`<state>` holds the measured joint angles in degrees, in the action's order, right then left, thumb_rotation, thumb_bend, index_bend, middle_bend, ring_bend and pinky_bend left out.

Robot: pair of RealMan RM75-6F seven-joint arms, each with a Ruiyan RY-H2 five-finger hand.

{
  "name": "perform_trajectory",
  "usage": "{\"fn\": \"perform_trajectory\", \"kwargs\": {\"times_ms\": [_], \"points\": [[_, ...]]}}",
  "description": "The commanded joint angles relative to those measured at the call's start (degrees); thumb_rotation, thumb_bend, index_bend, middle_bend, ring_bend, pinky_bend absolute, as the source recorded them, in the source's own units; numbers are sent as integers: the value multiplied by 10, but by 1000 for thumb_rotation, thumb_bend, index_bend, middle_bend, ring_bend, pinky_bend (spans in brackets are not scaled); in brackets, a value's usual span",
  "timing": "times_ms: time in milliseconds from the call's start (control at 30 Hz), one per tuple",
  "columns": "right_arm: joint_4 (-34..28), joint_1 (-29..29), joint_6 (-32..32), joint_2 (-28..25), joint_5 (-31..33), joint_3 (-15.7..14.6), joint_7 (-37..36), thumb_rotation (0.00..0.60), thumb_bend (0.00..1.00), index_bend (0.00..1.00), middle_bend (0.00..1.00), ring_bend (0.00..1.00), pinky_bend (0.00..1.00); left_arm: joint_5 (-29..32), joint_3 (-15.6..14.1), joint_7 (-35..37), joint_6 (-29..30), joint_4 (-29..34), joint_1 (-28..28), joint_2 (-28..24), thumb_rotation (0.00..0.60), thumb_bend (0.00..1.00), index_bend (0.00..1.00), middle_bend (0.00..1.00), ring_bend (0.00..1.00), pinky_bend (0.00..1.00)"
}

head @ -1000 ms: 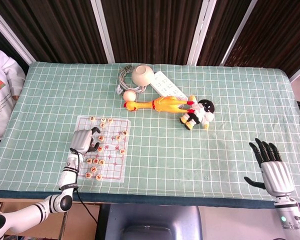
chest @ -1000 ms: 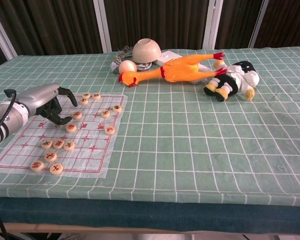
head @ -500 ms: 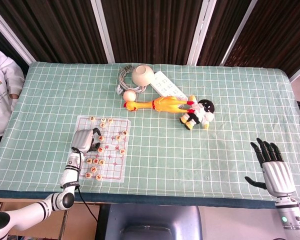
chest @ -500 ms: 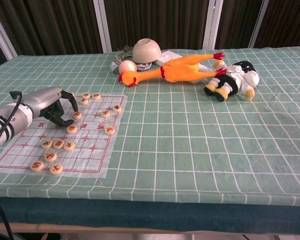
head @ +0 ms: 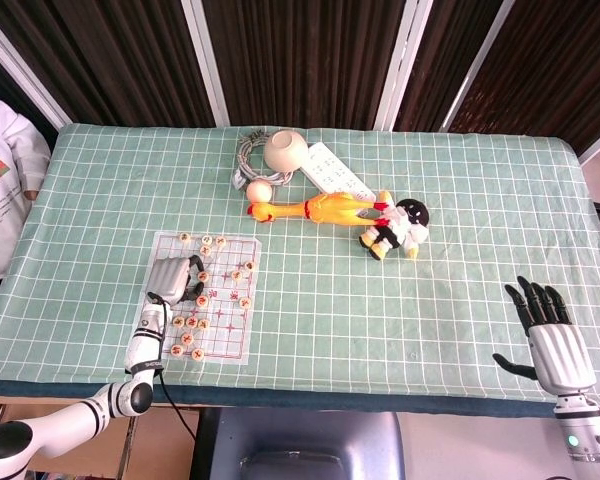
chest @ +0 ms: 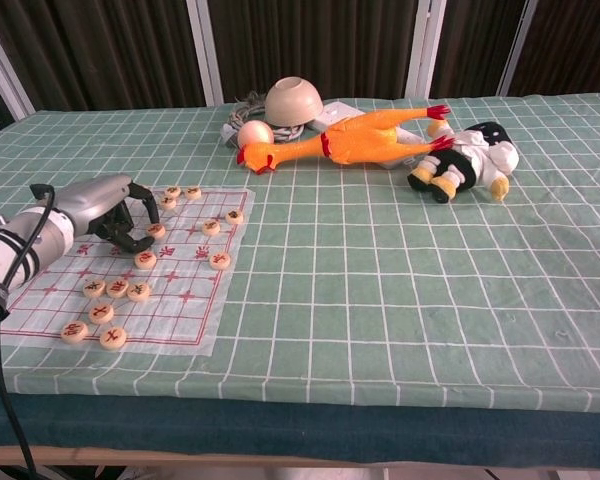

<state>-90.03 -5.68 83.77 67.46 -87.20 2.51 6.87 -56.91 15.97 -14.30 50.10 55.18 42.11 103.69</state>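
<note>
L hand (chest: 105, 205) hovered over chess piece (chest: 156, 230), fingers curled, grip unclear; prob. mid-pick, next needs firm pinch.

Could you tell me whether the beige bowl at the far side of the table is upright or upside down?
Upside down: the bowl shows its domed outside with the small foot ring on top, rim down on the table.

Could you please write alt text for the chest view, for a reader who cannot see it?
The robot's left hand hovers with curled fingers over a Chinese chess board sheet, fingertips beside a round chess piece, on a green checked tablecloth. Behind lie a rubber chicken, an upturned bowl, a small ball and a doll.
</note>
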Motion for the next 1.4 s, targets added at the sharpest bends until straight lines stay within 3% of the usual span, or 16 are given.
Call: {"fn": "perform_trajectory", "kwargs": {"times_ms": [33, 600, 933, 1400], "points": [[0, 0, 0, 0, 0, 0, 0, 600, 114, 0, 0, 0, 0, -3, 1, 5, 2, -3, 1, 2, 600, 335, 511, 1000, 1000, 1000], [-1, -1, -3, 2, 1, -1, 5, 600, 114, 0, 0, 0, 0, -10, 15, 21, 22, 28, -3, -33, 600, 330, 522, 1000, 1000, 1000], [-2, 1, 0, 1, -2, -2, 5, 600, 114, 0, 0, 0, 0, 40, 36, 23, -11, -17, 1, -44, 600, 329, 527, 1000, 1000, 1000], [-1, 3, 5, -1, -5, -1, -1, 600, 114, 0, 0, 0, 0, 36, 27, 30, -29, -82, 17, -5, 600, 327, 526, 1000, 1000, 1000]]}}
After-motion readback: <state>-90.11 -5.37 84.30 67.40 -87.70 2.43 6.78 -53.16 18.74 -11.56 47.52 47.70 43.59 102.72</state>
